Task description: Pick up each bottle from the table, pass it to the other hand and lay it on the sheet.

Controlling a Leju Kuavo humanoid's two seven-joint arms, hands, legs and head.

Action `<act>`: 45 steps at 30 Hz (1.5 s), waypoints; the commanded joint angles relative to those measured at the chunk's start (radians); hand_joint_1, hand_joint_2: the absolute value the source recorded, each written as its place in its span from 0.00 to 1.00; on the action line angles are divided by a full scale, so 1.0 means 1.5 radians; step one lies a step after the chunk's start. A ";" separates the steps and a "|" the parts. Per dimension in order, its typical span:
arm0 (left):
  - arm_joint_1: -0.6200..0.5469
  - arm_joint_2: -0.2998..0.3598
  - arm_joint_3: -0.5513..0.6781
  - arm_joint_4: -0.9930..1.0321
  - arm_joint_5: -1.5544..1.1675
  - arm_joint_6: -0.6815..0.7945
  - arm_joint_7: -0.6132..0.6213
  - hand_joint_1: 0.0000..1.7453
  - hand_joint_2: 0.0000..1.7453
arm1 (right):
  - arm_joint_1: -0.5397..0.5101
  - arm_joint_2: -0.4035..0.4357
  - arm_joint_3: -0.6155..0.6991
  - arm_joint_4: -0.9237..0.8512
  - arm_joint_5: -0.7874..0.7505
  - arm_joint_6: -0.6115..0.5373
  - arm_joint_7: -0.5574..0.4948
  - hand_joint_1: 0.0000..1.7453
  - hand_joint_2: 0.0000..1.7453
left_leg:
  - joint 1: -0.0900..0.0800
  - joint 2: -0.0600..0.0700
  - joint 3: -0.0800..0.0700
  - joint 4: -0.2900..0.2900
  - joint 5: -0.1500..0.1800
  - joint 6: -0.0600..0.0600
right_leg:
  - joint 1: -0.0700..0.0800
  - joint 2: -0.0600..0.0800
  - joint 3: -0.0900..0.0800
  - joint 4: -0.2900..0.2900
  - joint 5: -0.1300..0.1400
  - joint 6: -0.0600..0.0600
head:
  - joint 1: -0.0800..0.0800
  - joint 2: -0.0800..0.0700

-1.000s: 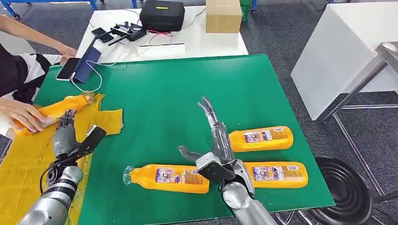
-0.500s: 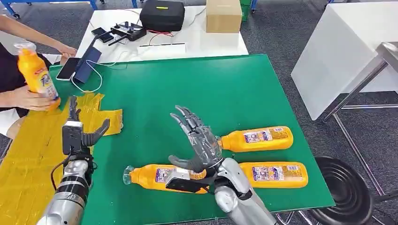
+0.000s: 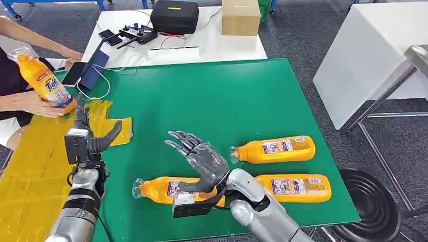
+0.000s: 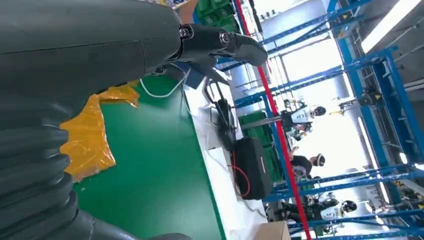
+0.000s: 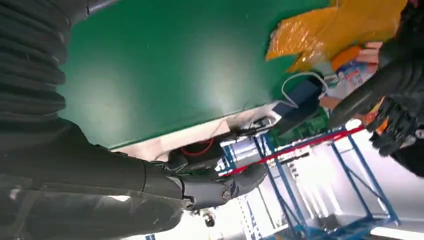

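- The green table (image 3: 202,96) carried 3 orange bottles lying on their sides near its front edge, and a yellow sheet (image 3: 30,166) spread over its left end.
- The right hand (image 3: 202,161) was raised over the front-left bottle (image 3: 156,188), fingers spread wide and curled slightly, palm empty; it did not touch the bottle below.
- The left hand (image 3: 86,138) stood upright over the sheet's edge, fingers straight and thumb held out to the side, holding nothing.
- The far right bottle (image 3: 277,149) lay just behind the near right bottle (image 3: 298,187), both with caps pointing left and printed labels too small to read.
- A person's hand (image 3: 38,104) at the left edge held a 4th bottle (image 3: 44,83) tilted above the sheet; its label read "Tide".
- Behind the green table, a white table (image 3: 222,43) bore a black case (image 3: 174,16) and a cardboard box (image 3: 240,16); a phone (image 3: 73,73) with a white cable lay on the green table's back-left corner.
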 commanded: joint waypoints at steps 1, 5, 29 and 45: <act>-0.027 -0.005 -0.009 0.034 0.017 0.004 -0.003 0.00 1.00 | -0.048 -0.024 0.065 0.097 -0.050 0.049 -0.010 0.00 1.00 | 0.001 -0.002 0.003 0.000 -0.001 -0.001 | 0.001 0.000 0.004 -0.001 -0.001 0.000 | 0.000 0.000; -0.035 -0.005 -0.013 0.048 0.018 0.005 -0.004 0.00 1.00 | -0.068 -0.029 0.094 0.131 -0.065 0.077 -0.025 0.00 1.00 | 0.000 -0.001 0.002 0.000 0.000 0.000 | 0.000 0.000 0.002 0.000 0.000 0.000 | 0.000 0.000; -0.019 0.000 -0.009 0.036 0.029 0.008 -0.002 0.00 1.00 | -0.117 -0.028 0.165 0.216 -0.008 0.055 0.034 0.00 1.00 | 0.001 -0.001 0.003 0.000 -0.001 -0.001 | 0.000 0.001 0.003 0.000 -0.001 0.000 | 0.000 0.000; -0.014 0.000 -0.004 0.033 0.030 0.006 -0.002 0.00 1.00 | -0.129 -0.036 0.186 0.229 0.010 0.059 0.043 0.00 1.00 | 0.000 -0.001 0.001 0.000 0.000 0.000 | 0.000 0.000 0.001 0.000 0.000 0.000 | 0.000 0.000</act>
